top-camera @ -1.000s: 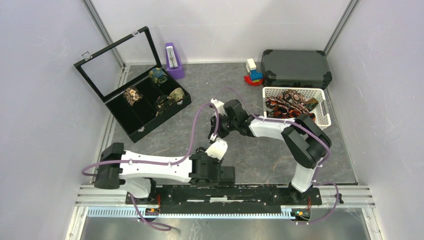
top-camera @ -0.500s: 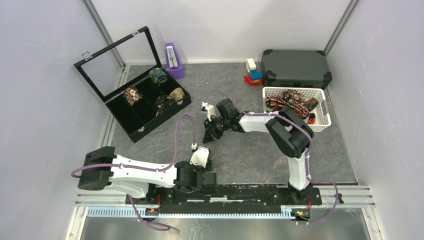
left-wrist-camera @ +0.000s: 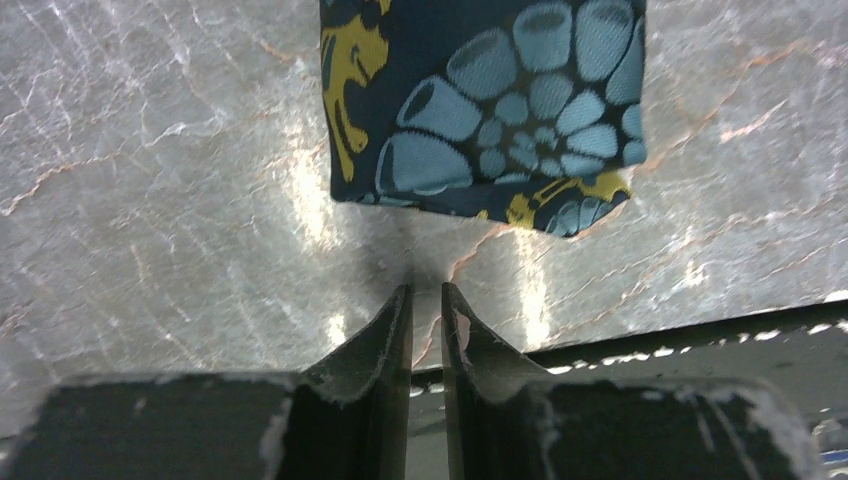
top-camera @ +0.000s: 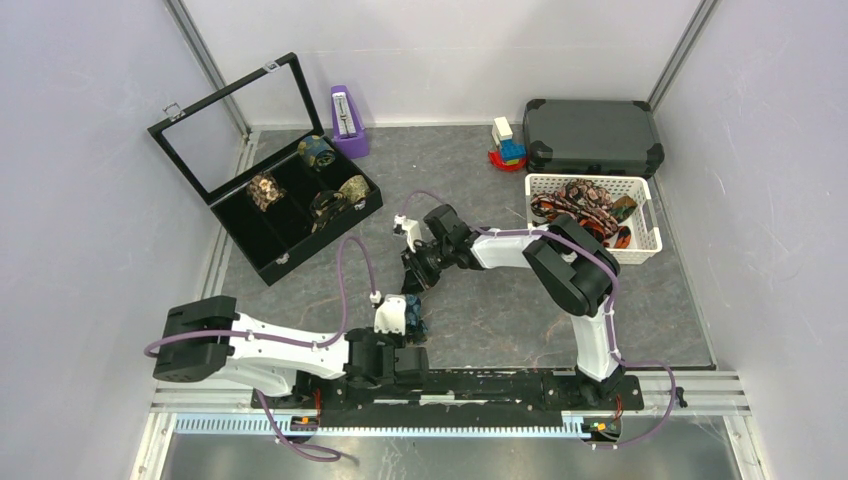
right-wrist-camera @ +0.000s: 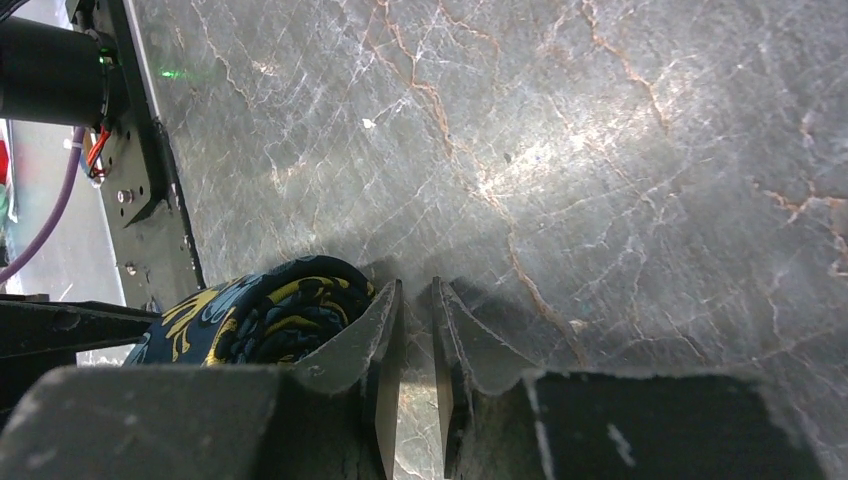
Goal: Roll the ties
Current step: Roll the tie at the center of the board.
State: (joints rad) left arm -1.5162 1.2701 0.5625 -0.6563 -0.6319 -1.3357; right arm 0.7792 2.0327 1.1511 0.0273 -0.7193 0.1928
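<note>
A dark navy tie point(right-wrist-camera: 265, 315) with a blue and gold paisley pattern lies on the grey marbled table point(top-camera: 500, 310), near the front edge between the two arms. In the right wrist view it shows as a tight coil, so it appears to be rolled.

The right gripper point(right-wrist-camera: 417, 290) sits low over the table with the coil just beside the outer face of one finger. Whether they touch cannot be told. Its fingers are almost together, with only a thin slit between them and nothing held. The left gripper point(left-wrist-camera: 427, 295) faces the same tie from the near side, with the fabric just ahead of its fingertips. Its fingers are likewise drawn nearly together around a thin empty slit.

Further out, at the back left, an open black display case point(top-camera: 326, 242) holds four small rolled ties point(top-camera: 265, 190) in its compartments. At the back right, a white basket point(top-camera: 588, 181) holds a tangle of loose ties point(top-camera: 575, 205) in red-orange and brown, none of them rolled.

Judging by this layout, the task is roughly half done. Four coils are stored and a fifth looks finished but is out on the table. The ties in the basket are left to roll.
</note>
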